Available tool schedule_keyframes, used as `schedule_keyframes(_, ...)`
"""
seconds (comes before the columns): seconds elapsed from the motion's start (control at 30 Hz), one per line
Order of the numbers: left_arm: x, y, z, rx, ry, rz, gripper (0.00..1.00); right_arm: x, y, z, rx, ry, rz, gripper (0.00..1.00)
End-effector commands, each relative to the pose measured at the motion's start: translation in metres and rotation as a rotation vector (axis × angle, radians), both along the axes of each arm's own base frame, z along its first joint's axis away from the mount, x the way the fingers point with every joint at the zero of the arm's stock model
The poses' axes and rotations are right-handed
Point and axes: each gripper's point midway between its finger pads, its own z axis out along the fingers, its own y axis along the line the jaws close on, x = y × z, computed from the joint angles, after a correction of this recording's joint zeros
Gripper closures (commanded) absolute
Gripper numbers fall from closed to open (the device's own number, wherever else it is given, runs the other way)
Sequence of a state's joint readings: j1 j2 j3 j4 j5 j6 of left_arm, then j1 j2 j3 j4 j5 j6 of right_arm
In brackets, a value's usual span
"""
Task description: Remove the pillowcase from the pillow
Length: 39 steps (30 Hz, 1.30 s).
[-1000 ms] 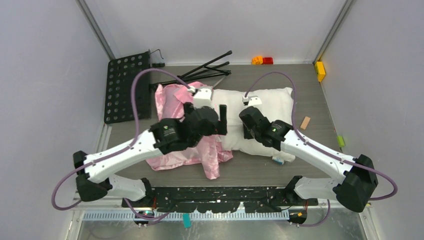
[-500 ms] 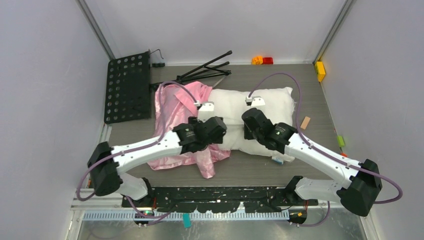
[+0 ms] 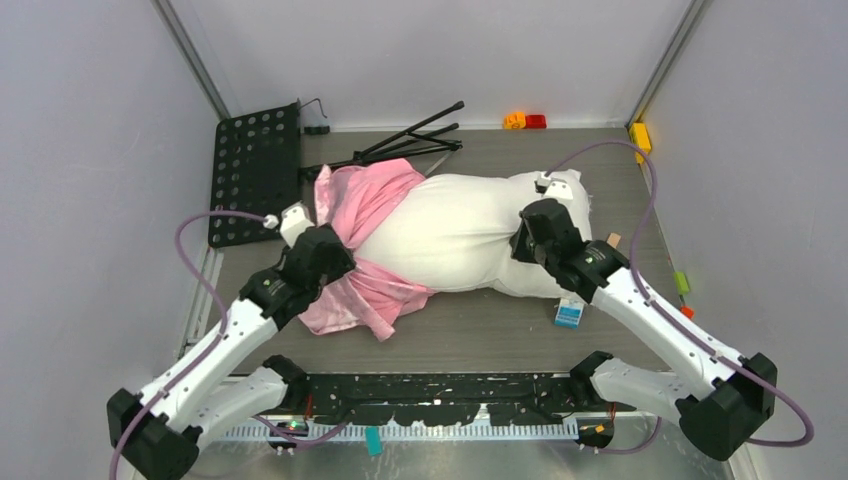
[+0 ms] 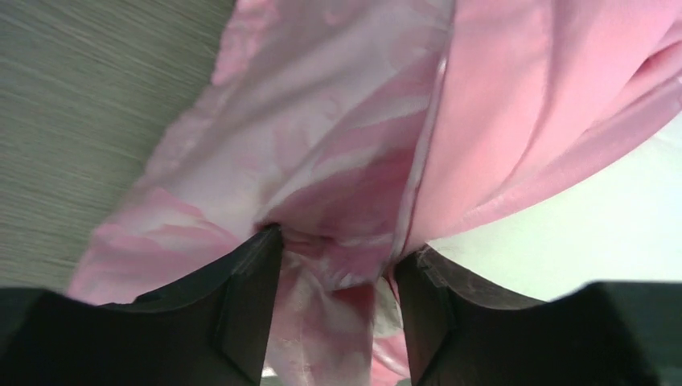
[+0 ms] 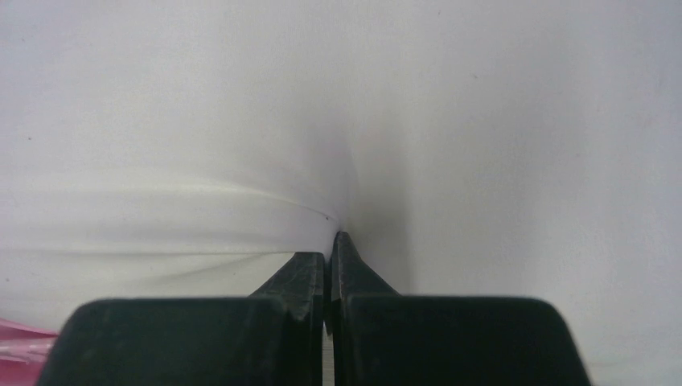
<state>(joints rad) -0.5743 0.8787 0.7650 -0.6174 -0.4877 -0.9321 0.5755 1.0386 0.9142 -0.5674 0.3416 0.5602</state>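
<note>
The white pillow (image 3: 460, 235) lies across the middle of the table, mostly bare. The pink satin pillowcase (image 3: 365, 190) still wraps its left end and trails in folds toward the near left. My left gripper (image 3: 325, 255) is at the pillowcase's left side. In the left wrist view it (image 4: 338, 241) is closing on a bunch of pink pillowcase (image 4: 322, 121), with the pillow (image 4: 595, 209) at the right. My right gripper (image 3: 530, 230) is on the pillow's right end. In the right wrist view it (image 5: 331, 245) is shut, pinching a fold of the pillow's white cloth (image 5: 322, 104).
A black perforated plate (image 3: 255, 170) lies at the far left. A folded black tripod (image 3: 410, 140) lies behind the pillowcase. Small orange and red blocks (image 3: 525, 121) and a yellow block (image 3: 640, 140) sit at the back. A blue-and-white tag (image 3: 569, 314) lies near the pillow's right front.
My left arm has pulled back to the left with the pillowcase. My right gripper has moved right along the pillow. Much more of the pillow is bare.
</note>
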Motion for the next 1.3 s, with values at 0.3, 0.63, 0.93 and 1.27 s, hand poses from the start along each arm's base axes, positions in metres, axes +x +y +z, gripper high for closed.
schedule_keyframes(0.3,0.004,-0.048,-0.018,-0.117,0.03,-0.337,0.64,-0.02,0.025,0.05,0.043,0.026,0.263,0.15)
schedule_keyframes(0.63,0.002,-0.061,-0.034,-0.143,0.08,-0.392,0.66,-0.034,0.097,0.059,-0.287,-0.018,0.399,0.11)
schedule_keyframes(0.93,0.001,-0.053,-0.031,-0.11,0.066,-0.379,0.6,0.0,0.129,-0.018,-0.345,0.115,0.382,0.12)
schedule_keyframes(1.27,0.008,0.004,-0.03,0.076,0.003,-0.157,1.0,0.032,0.044,0.024,-0.123,-0.018,0.091,1.0)
